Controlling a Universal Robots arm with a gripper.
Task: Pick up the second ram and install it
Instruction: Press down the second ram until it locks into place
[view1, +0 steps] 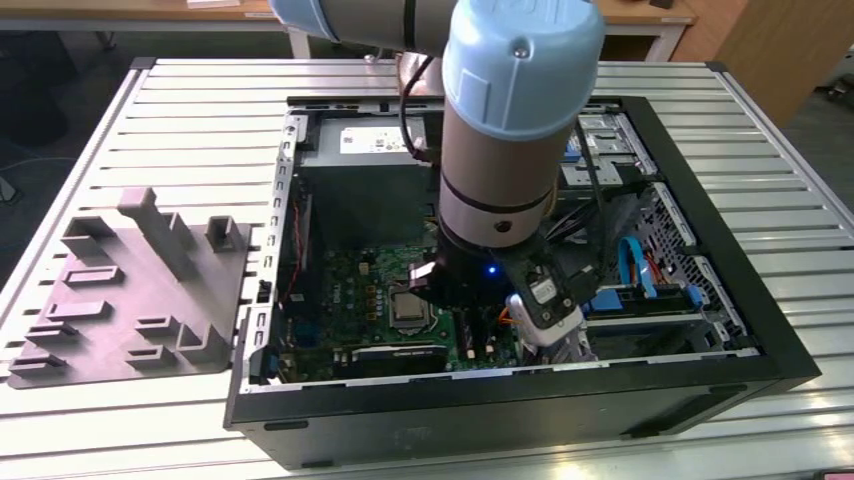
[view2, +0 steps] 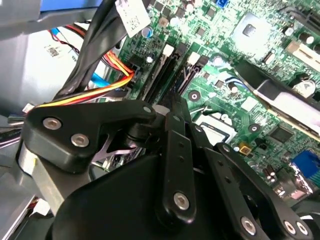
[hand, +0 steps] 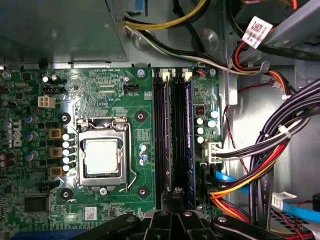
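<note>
The work stands on a slatted, silver metal tabletop (view1: 200, 110), and near its middle lies an open black computer case (view1: 787, 340). A grey moulded plastic holder tray (view1: 134, 290) sits by the table edge on the exterior view's left. I think it is there to keep the parts ready for picking.

I have the pale blue and grey robot arm (view1: 514, 130) reaching straight down into the case, so the wrist comes over the big square green motherboard (hand: 100, 95) without touching the case walls.

In the first wrist view, narrow black plastic slot rails (hand: 160, 140) run side by side between the square silver processor socket (hand: 101, 157) and the edge of the board where the bundle of orange, yellow and black cables (hand: 235, 192) passes. In the rail nearest to that edge, a long, thin, dark blue-green memory stick stands on its edge. I take it for the second ram (hand: 189, 140), though I cannot be sure which stick it is.

The black gripper (hand: 177, 192) is low over one end of these rails, just beside the end of that stick. Its fingers are drawn together into one narrow tip, with nothing visible between them. My judgement is that this posture serves to press down on a stick rather than to carry one. Whether the tip really touches the second ram, I cannot tell.
</note>
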